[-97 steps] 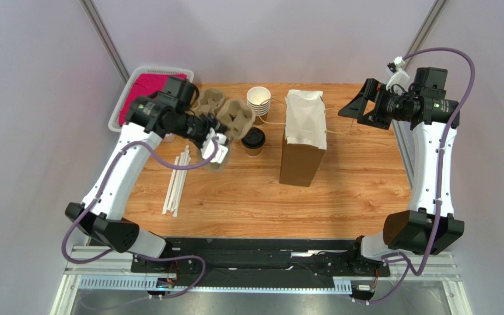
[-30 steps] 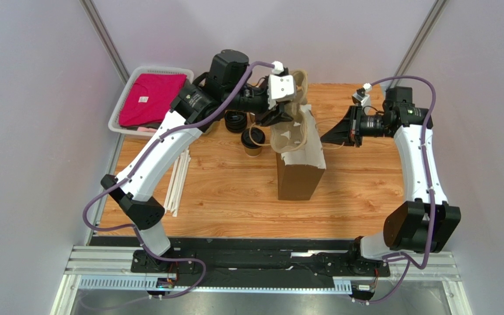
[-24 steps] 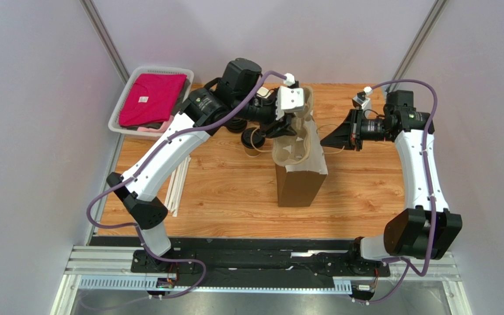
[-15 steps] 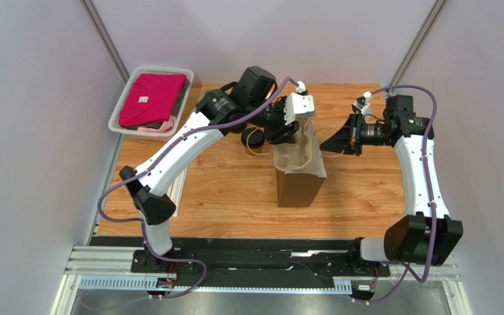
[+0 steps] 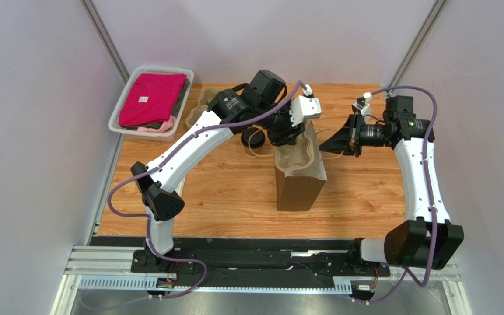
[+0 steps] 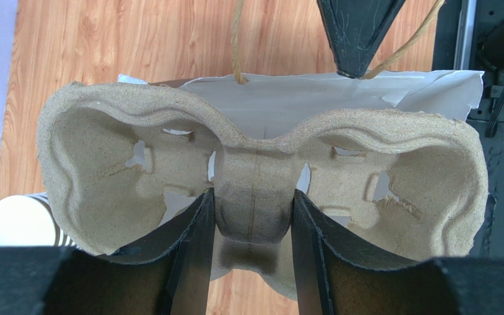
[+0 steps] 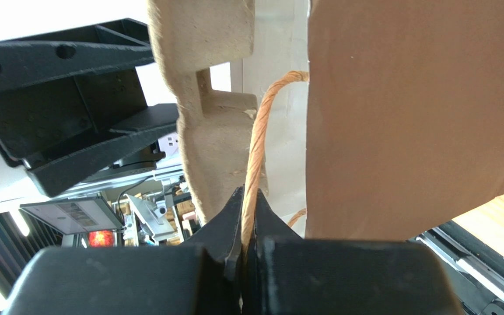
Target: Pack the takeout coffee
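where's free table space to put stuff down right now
Bare wood: the strip of table in front of the paper bag, and right of the bag under the right arm. Crowded: back left, around the takeout coffee, the spare carrier and the left gripper.

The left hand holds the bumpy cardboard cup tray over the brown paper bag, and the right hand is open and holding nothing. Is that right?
Not quite. The right hand is not open and empty: the right wrist view shows it shut on the tan twine handle of the brown paper bag. The left hand does hold the moulded pulp cup tray over that bag.
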Controlling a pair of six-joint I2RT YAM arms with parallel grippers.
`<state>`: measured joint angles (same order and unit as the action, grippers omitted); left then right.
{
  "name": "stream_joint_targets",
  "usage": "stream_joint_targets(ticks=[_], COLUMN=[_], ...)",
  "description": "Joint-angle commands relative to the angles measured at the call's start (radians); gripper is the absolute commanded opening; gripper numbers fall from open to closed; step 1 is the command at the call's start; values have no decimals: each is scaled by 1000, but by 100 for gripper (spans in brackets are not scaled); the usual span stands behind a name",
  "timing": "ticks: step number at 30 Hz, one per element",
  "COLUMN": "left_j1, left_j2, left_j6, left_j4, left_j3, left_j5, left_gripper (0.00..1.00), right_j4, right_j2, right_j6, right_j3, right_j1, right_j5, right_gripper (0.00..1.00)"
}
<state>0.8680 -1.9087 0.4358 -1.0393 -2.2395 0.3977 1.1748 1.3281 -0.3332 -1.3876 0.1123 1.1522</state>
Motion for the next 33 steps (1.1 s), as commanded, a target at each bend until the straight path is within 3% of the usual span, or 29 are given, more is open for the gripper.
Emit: stream_joint_targets(ticks=[1,25,33], left_j1=[32,51,49], left_j2=[-6,-55,-4], left_j6=[35,-95,-128], left_j4=[-33,64,15], left_j3=[-14,-94,46], left_j5=[-39,-129,-95], left_gripper=[22,22,21], right_j4=[-49,-98,-109], right_j2=[-21,-29,-20], right_j6=[-44,-75,-96], right_j3=[5,30,18], right_j1=[-3,-6,-5], right_j5=[1,3,1], right_gripper=[0,0,0])
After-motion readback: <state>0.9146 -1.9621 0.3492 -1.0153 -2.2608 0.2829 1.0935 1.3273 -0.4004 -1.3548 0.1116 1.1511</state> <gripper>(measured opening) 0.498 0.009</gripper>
